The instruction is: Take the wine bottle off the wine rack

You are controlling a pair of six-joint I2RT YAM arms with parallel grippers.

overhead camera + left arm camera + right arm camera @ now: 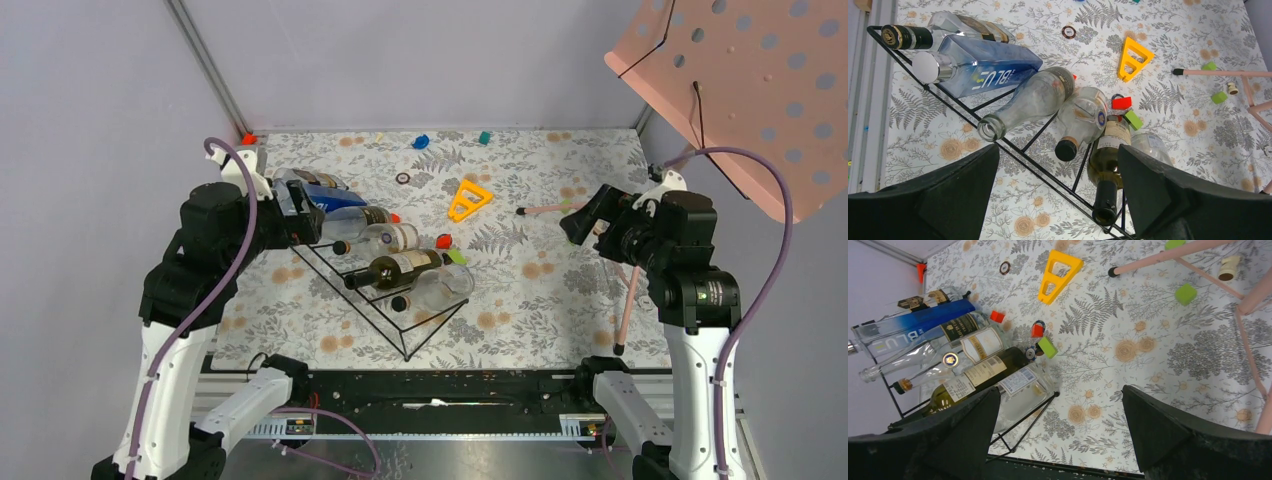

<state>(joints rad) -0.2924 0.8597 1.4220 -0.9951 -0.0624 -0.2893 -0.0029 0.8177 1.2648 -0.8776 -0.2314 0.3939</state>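
Observation:
The dark green wine bottle (400, 268) with a cream label lies on the black wire wine rack (405, 357), neck pointing left. It also shows in the left wrist view (1108, 160) and in the right wrist view (978, 377). My left gripper (300, 215) is open and empty above the rack's left end, over the bottle necks (1058, 147); the rack wire (1053, 184) runs under it. My right gripper (578, 222) is open and empty, well right of the rack (1060, 388); the rack's corner (1055, 394) sits at its left.
Other bottles lie on the rack: a blue square one (983, 70), a dark-capped one behind it (903, 36), and clear ones (1033, 100). A yellow triangle (468, 200) and small blocks (1186, 293) lie on the floral table. The pink music stand (740, 90) and its legs (1248, 340) stand at the right.

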